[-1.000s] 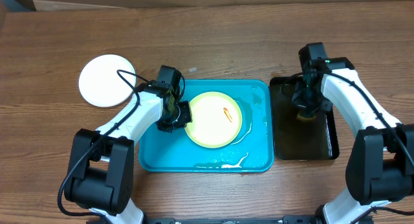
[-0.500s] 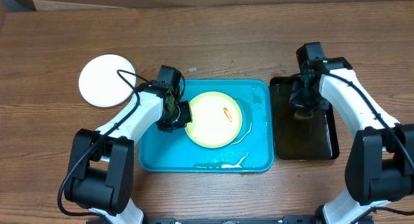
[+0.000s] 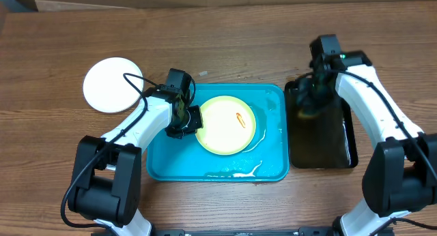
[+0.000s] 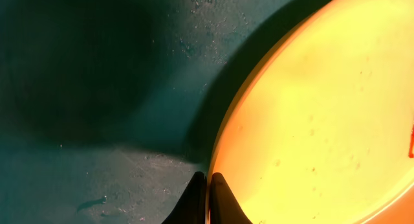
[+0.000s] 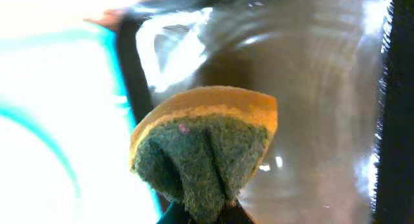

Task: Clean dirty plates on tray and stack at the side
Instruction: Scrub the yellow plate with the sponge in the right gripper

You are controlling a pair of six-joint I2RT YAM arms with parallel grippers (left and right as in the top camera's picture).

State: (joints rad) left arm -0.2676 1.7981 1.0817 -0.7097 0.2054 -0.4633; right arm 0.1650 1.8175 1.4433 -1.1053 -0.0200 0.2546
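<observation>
A pale yellow plate (image 3: 222,130) with an orange-red smear (image 3: 240,119) lies in the turquoise tray (image 3: 167,161). A pale streak lies on the tray by its right side. My left gripper (image 3: 192,120) is shut on this plate's left rim; in the left wrist view the black fingertips (image 4: 208,185) pinch the rim of the yellow plate (image 4: 323,107). A white plate (image 3: 113,84) sits on the table at the far left. My right gripper (image 3: 307,112) hangs over the left part of the black tray (image 3: 334,147), shut on a yellow-and-green sponge (image 5: 207,140).
The black tray (image 5: 323,75) holds shiny water. The turquoise tray's rim (image 5: 119,62) runs just left of the sponge. Pale streaks (image 3: 246,171) lie on the tray floor near its front edge. Wooden table surrounds both trays.
My right gripper has carried the sponge leftward and a little away, toward the black tray's left edge. The left arm and the yellow plate have not moved.
</observation>
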